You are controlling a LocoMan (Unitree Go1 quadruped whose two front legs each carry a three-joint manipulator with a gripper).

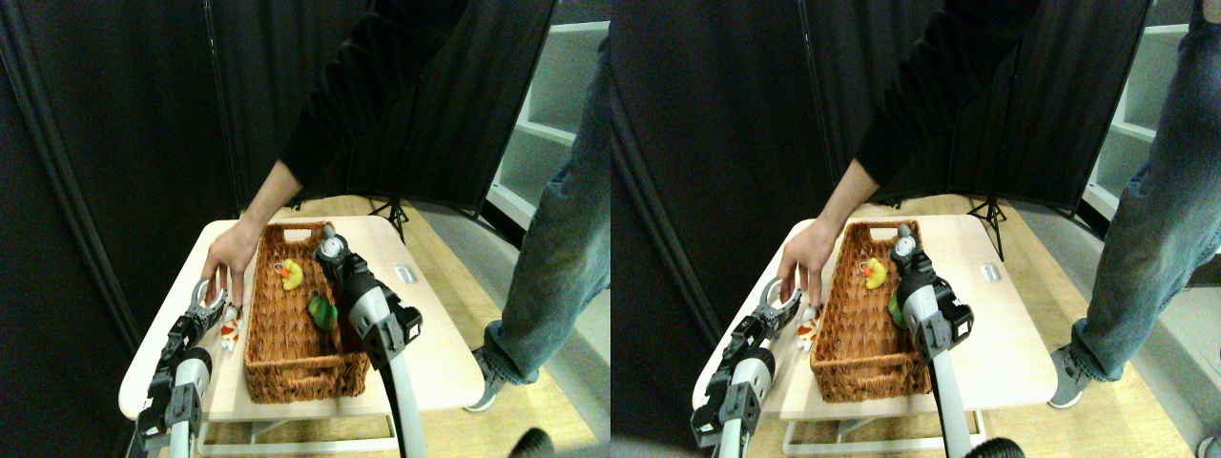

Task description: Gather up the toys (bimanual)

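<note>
A long brown wicker basket (256,355) lies lengthwise on the pale table (434,358). Two toys rest inside it, a yellow one (291,275) toward the far end and a green one (321,311) against the right wall. An orange and white toy (230,333) lies on the table just left of the basket. My left gripper (204,294) is open right beside that toy, a little beyond it. My right gripper (330,246) hangs over the basket's far right part, above and beyond the green toy. A person's hand (229,263) reaches down to the table, close to my left gripper.
The person stands at the right, a jeans leg (548,248) and a shoe (488,367) beside the table. A small pale object (405,274) lies on the table right of the basket. Dark curtains (114,143) and a white shelf (558,114) stand behind.
</note>
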